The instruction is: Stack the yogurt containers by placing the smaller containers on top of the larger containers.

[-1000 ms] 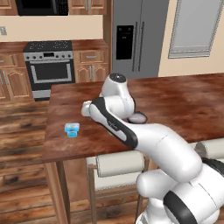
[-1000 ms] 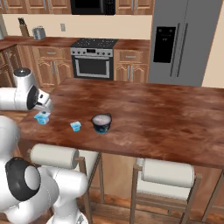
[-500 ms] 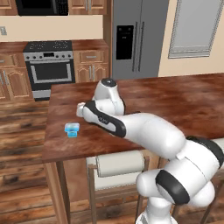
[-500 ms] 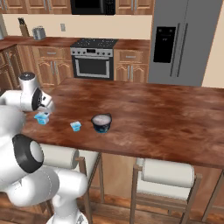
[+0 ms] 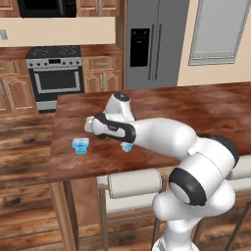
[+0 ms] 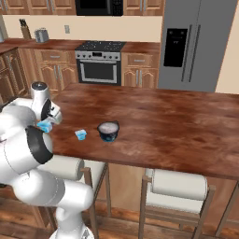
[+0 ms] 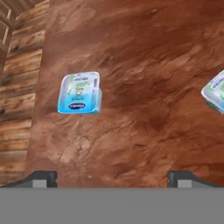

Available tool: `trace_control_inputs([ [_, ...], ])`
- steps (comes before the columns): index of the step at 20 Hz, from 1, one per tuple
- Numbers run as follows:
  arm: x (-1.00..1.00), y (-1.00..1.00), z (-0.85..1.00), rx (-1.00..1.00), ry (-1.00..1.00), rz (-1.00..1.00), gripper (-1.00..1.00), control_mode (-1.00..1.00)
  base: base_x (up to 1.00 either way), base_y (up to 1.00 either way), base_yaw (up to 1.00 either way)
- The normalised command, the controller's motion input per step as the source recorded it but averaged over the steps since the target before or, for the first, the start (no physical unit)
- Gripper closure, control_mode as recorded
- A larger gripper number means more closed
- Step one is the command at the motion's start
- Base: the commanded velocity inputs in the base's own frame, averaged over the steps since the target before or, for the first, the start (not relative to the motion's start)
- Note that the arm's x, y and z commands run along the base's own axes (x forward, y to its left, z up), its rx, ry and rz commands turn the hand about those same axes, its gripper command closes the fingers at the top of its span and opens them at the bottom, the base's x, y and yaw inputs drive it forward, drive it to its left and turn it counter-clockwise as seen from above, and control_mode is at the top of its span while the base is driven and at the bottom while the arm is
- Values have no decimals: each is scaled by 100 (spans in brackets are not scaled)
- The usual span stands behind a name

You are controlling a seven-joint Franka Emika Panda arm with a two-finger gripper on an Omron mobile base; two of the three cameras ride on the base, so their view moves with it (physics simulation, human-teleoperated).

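Two light-blue smaller containers stand on the wooden counter. One cup (image 7: 79, 93) lies left of centre in the hand view; it is the left cup (image 5: 80, 145) and the cup (image 6: 45, 126) beside my hand. The other cup (image 7: 215, 92) is cut by the right edge, peeks out under my forearm (image 5: 127, 146), and stands next to the tub (image 6: 80, 135). The larger container, a round dark navy tub (image 6: 108, 130) with a whitish top, stands just right of it. My gripper (image 7: 112, 179) (image 5: 89, 126) (image 6: 55, 113) hovers open above the counter with nothing between its fingertips (image 7: 41, 178).
The counter's left edge (image 5: 55, 142) runs close to the left cup, with wooden floor below. Two white-padded stools (image 6: 177, 184) stand under the near edge. Stove (image 5: 55, 73) and fridge (image 5: 152, 44) line the far wall.
My arm has folded lower and swung over the counter's left end, and the hand has shifted slightly. The cups and the tub have stayed where they were. The jaws stay open.
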Motion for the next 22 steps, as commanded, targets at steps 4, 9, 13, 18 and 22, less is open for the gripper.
trace_control_inputs([
  [4, 33, 12, -29, 4, 1, 0, -100, -100, 0, 0, 0],
  [9, 30, 18, -31, 3, 0, 0, -100, -100, 0, 0, 0],
  [13, 22, 22, -32, 1, 0, 0, -100, -100, 0, 0, 0],
  [18, 8, 12, -27, 1, 0, 0, -100, -100, 0, 0, 0],
  [22, 6, 8, -15, 0, 0, 0, -100, -100, 0, 0, 0],
])
